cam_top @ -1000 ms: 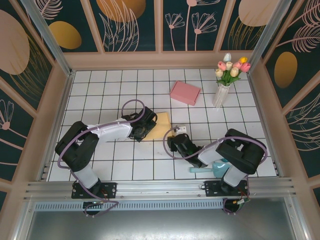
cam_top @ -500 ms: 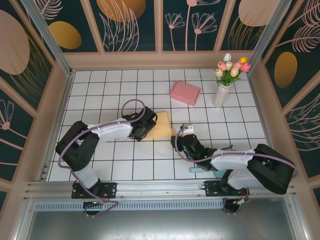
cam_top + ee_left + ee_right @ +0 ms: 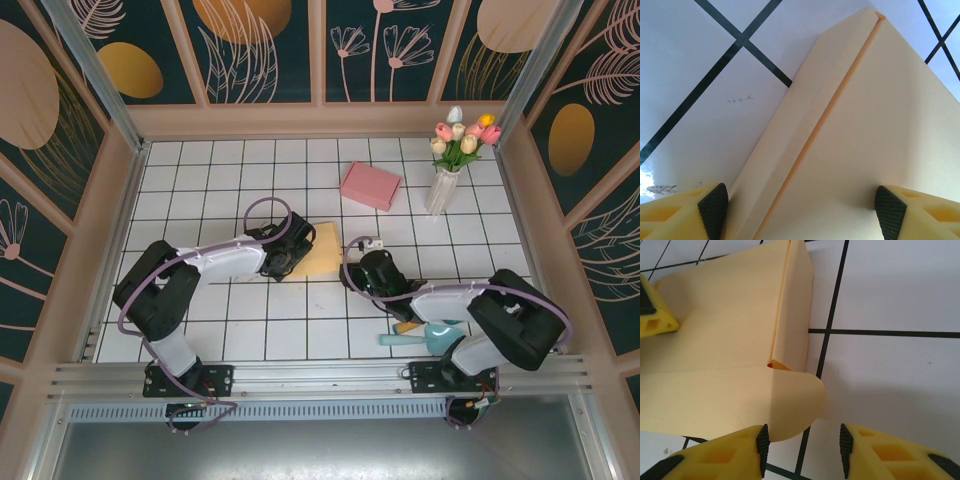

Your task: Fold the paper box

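The pale yellow paper box (image 3: 322, 250) stands partly folded on the tiled table at centre. My left gripper (image 3: 283, 258) rests at its left side. In the left wrist view its black pads (image 3: 713, 210) stand wide apart with the box panel (image 3: 865, 125) and a folded side strip spanning the space between them, so it is open. My right gripper (image 3: 352, 268) sits at the box's near right corner. In the right wrist view it (image 3: 801, 447) is open, and a rounded flap (image 3: 795, 402) of the box (image 3: 725, 330) curls up just beside its left pad.
A closed pink box (image 3: 370, 185) lies at the back centre, and a white vase of tulips (image 3: 445, 170) stands to its right. A teal scoop (image 3: 430, 335) with an orange piece lies near the right arm's base. Walls enclose the table.
My right gripper has moved up to the box's near right corner and its jaws have widened. The box corner, lifted half a second ago, is lower. The left arm is still.
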`<state>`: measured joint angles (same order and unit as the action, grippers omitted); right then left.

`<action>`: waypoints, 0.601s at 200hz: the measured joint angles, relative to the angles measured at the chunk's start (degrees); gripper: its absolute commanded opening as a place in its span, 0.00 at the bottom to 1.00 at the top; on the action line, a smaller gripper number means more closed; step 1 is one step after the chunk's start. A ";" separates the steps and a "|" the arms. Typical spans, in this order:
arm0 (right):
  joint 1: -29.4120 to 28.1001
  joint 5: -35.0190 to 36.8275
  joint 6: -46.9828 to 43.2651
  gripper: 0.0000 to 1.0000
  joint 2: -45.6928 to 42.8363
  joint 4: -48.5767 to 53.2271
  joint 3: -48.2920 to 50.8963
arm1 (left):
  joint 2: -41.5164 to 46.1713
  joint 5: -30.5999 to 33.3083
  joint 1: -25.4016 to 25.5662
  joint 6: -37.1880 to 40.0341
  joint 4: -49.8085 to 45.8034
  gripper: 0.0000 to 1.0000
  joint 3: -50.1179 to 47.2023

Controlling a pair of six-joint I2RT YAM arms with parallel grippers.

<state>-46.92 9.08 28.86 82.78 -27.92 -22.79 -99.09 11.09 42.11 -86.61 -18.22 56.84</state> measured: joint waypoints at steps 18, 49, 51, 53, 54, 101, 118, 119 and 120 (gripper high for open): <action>0.11 -2.21 -0.07 0.45 0.83 -1.64 0.00 | -0.11 0.02 0.00 0.00 -0.02 0.79 0.11; 0.11 -4.76 -0.48 0.45 1.97 -2.86 -1.16 | -0.39 0.13 -0.02 0.00 0.02 0.79 0.31; 0.11 -4.87 -0.48 0.45 2.08 -2.89 -1.29 | -0.39 0.13 -0.02 0.00 0.04 0.79 0.31; 0.11 -4.90 -0.50 0.45 2.19 -2.89 -1.40 | -0.42 0.13 -0.02 0.00 0.09 0.79 0.33; 0.11 -4.92 -0.50 0.45 2.25 -2.89 -1.44 | -0.42 0.15 -0.02 0.00 0.09 0.79 0.33; 0.28 -4.92 -1.75 0.45 4.48 -2.19 -3.13 | -0.63 0.15 -0.22 0.00 0.50 0.79 0.42; 0.63 -5.18 -2.38 0.44 5.07 -2.25 -3.43 | -0.72 0.17 -0.22 0.00 0.68 0.79 0.42; 0.63 -5.22 -2.40 0.43 5.07 -2.25 -3.43 | -0.72 0.20 -0.22 0.00 0.68 0.79 0.42; 0.68 -5.31 -2.49 0.43 5.14 -2.27 -3.43 | -0.72 0.20 -0.22 0.00 0.68 0.79 0.42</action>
<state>-46.24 3.77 26.37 87.92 -30.20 -26.22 -99.81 11.29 41.89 -86.61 -17.54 57.25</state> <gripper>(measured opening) 0.447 0.788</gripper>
